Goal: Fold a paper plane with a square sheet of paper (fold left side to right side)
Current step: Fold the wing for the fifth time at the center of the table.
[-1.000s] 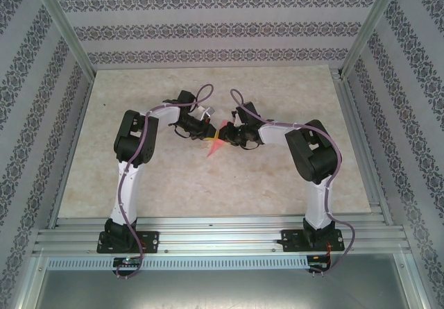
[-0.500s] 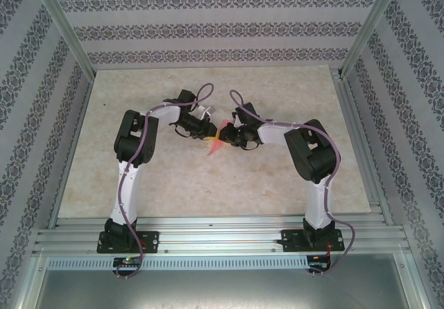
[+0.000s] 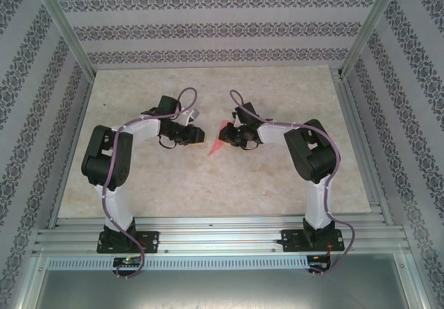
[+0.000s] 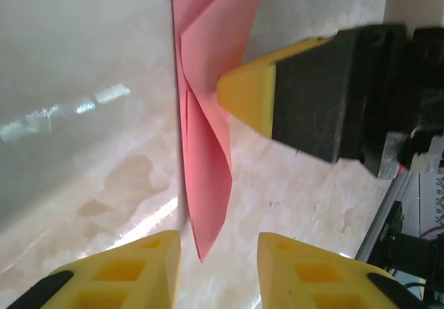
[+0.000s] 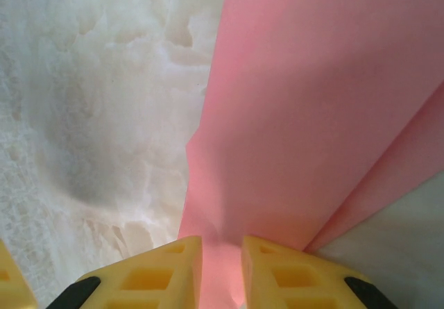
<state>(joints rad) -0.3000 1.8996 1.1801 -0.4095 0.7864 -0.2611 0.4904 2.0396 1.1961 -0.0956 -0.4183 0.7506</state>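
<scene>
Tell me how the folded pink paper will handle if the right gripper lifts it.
Probably floppy: the paper plane is thin, and its layers gape apart near the tip. Likely very light, so it could slide on the glossy table. The right gripper presses on the paper's middle, so the free tip may droop.

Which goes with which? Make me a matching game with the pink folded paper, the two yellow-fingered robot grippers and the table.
Things:
1 salmon-pink folded paper plane
2 left yellow-fingered gripper
3 right yellow-fingered gripper
4 beige marbled table

States:
A pressing on the paper
B open, holding nothing
C flat, below the paper
D pointed and creased

Pairs: 1-D, 2-B, 3-A, 4-C
</scene>
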